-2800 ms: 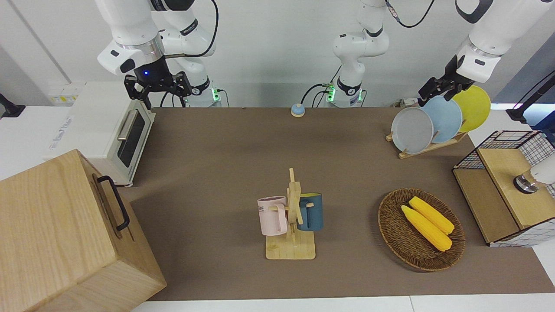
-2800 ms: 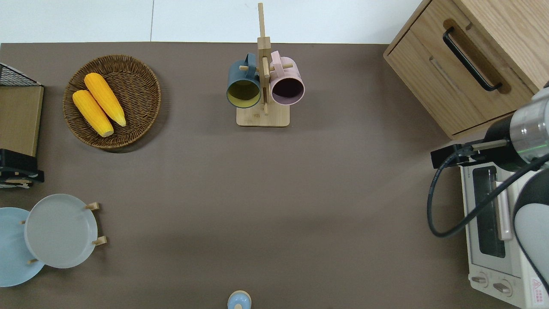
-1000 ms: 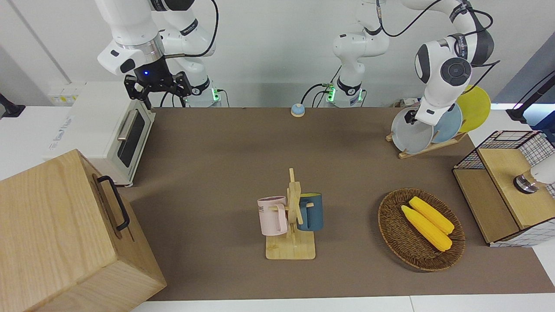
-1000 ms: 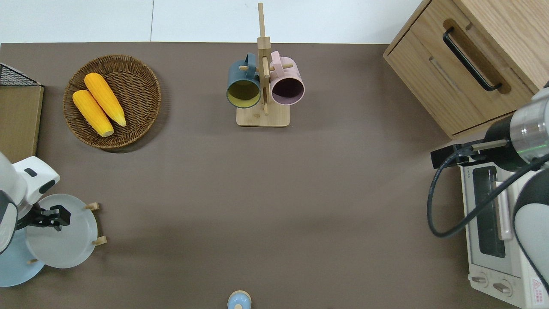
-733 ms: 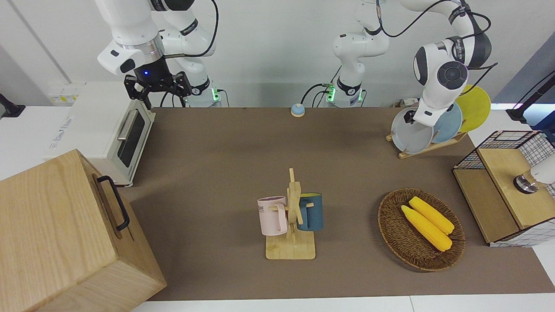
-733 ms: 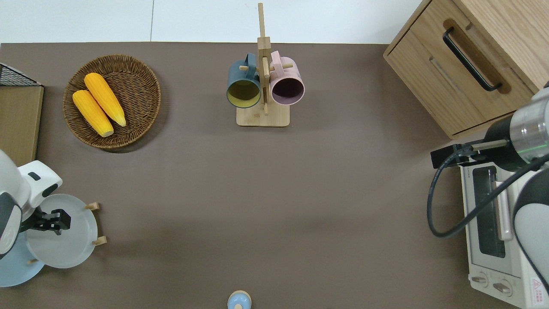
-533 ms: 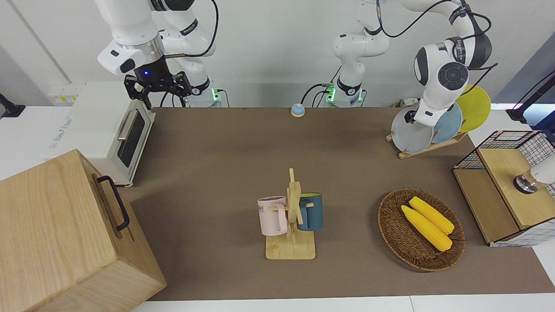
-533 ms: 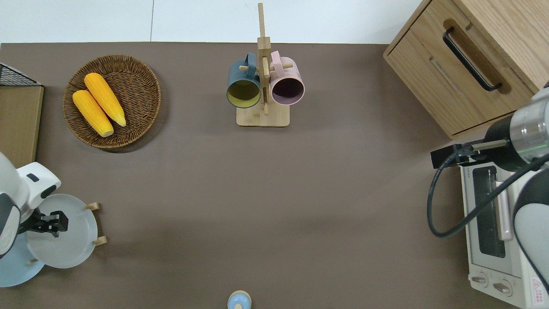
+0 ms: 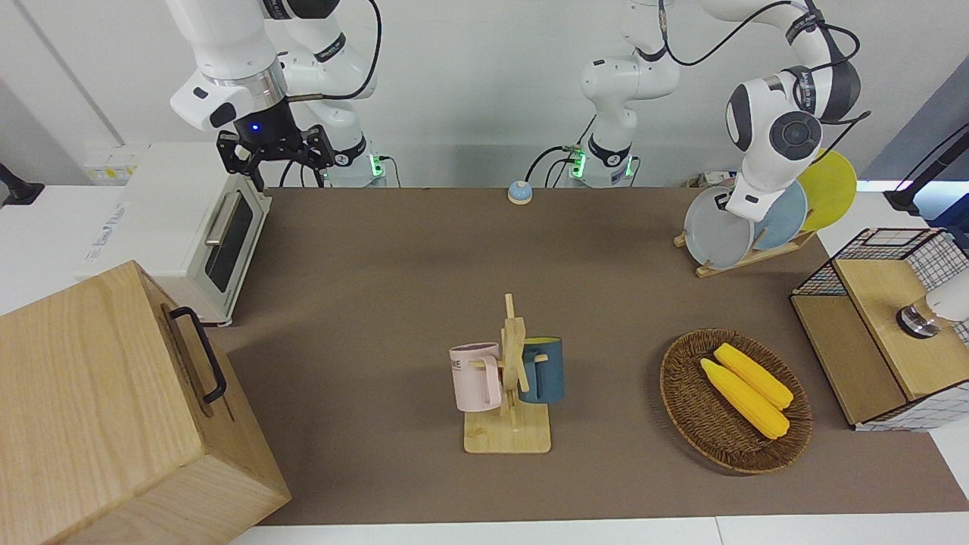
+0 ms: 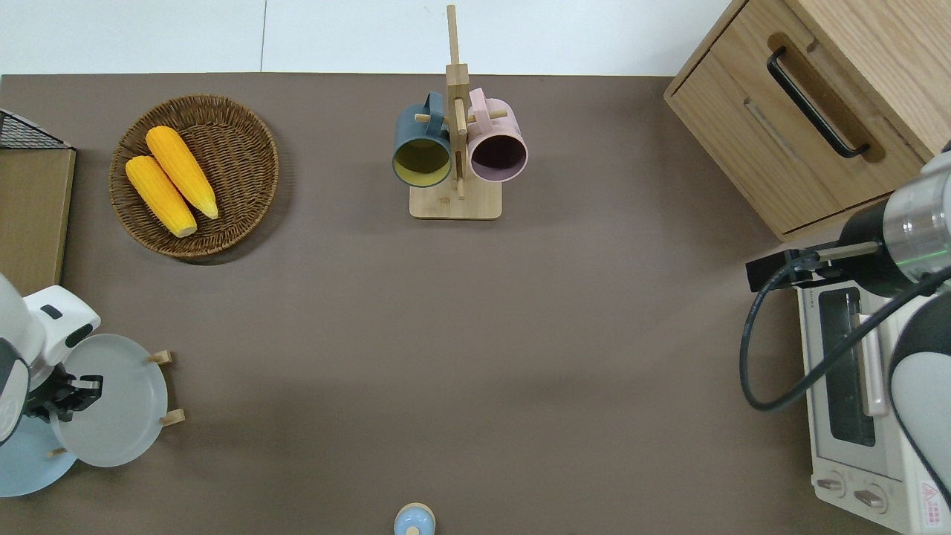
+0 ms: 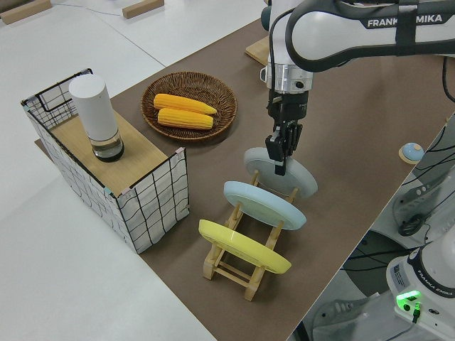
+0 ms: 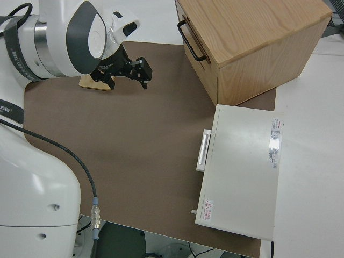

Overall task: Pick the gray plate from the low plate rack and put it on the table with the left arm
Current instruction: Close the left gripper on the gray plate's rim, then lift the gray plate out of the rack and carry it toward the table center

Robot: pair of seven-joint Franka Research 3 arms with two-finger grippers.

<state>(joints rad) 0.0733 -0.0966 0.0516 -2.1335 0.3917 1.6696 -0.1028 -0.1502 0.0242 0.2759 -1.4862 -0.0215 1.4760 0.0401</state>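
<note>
The gray plate (image 9: 711, 235) leans in the slot of the low plate rack (image 9: 749, 257) farthest from the robots, at the left arm's end of the brown table (image 9: 378, 265). It also shows in the overhead view (image 10: 119, 409) and the left side view (image 11: 302, 181). My left gripper (image 11: 279, 158) points down at the plate's top rim, its fingers close together on that rim; from overhead the gripper (image 10: 83, 390) sits over the plate's edge toward the table's end. My right gripper (image 9: 276, 151) is open and parked.
A light blue plate (image 11: 263, 202) and a yellow plate (image 11: 242, 245) stand in the rack's nearer slots. A wicker basket of corn (image 9: 734, 401), a wire-sided shelf (image 9: 886, 325), a mug stand (image 9: 511, 378), a toaster oven (image 9: 189, 227) and a wooden cabinet (image 9: 113, 409) are around.
My left arm came down to the gray plate's top rim. The fingers have closed on the rim and the plate has shifted slightly.
</note>
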